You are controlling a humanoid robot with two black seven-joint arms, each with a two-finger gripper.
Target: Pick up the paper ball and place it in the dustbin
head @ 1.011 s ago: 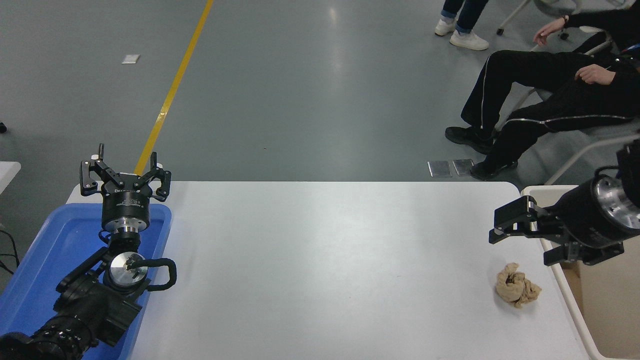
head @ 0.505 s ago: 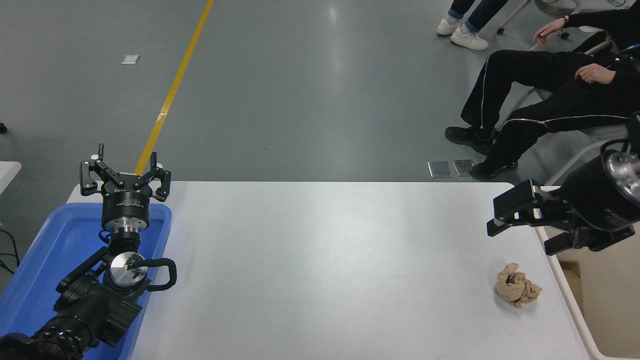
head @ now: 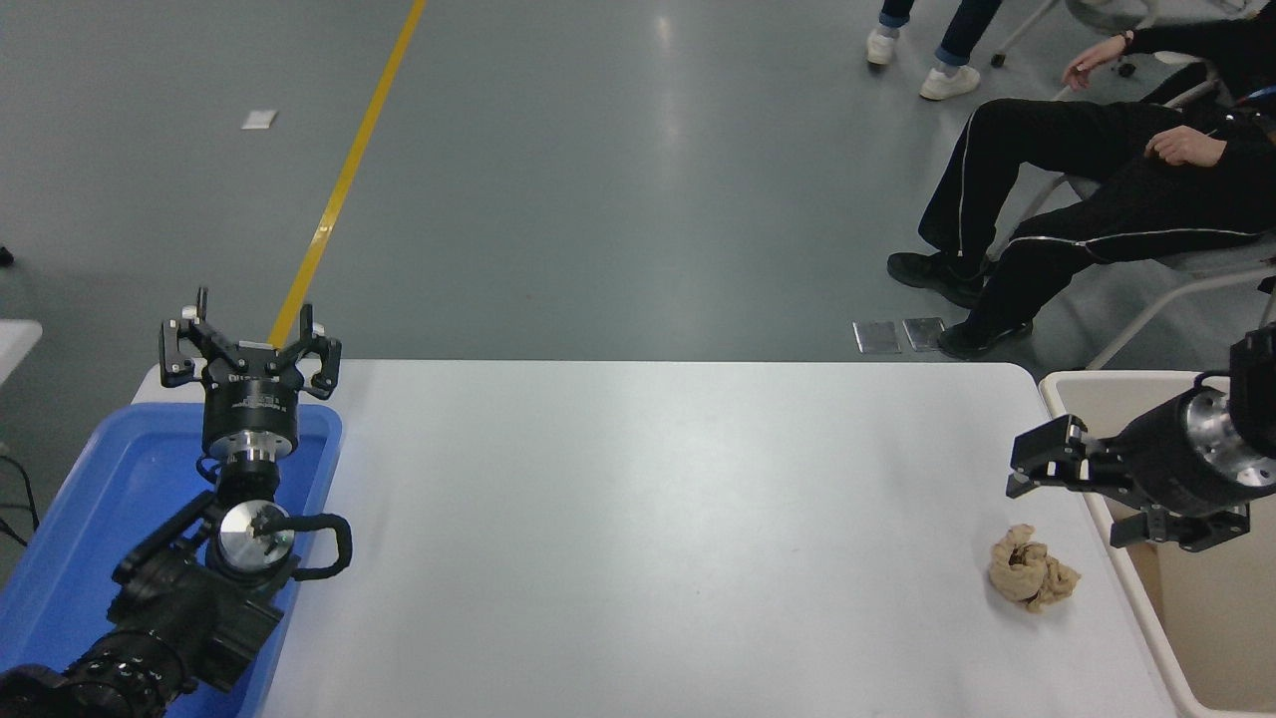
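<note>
Since a second ago only the right arm has shifted: it has pulled back toward the right edge and sits a bit lower, over the bin's near-left rim. Ball and left arm haven't budged.

Left to right from my seat: blue tray [head: 60, 558] on the table's left end, left arm parked over it, left gripper [head: 249, 351] pointing away from camera with its fingers spread and nothing between them. White table [head: 648, 519] bare through the middle. Ball [head: 1031, 569] lies on the table near the right edge, just beside the bin's left wall, not touching it as far as I see. Right gripper [head: 1082, 494] hangs above and slightly right of the ball, pointing almost straight down, jaws spread, empty, clear of the paper. Bin [head: 1121, 384] stands off the table's right end, rim up against the table edge.

Beyond the table: a seated person [head: 1097, 219] in black at upper right, another person's feet [head: 942, 70] at top.
</note>
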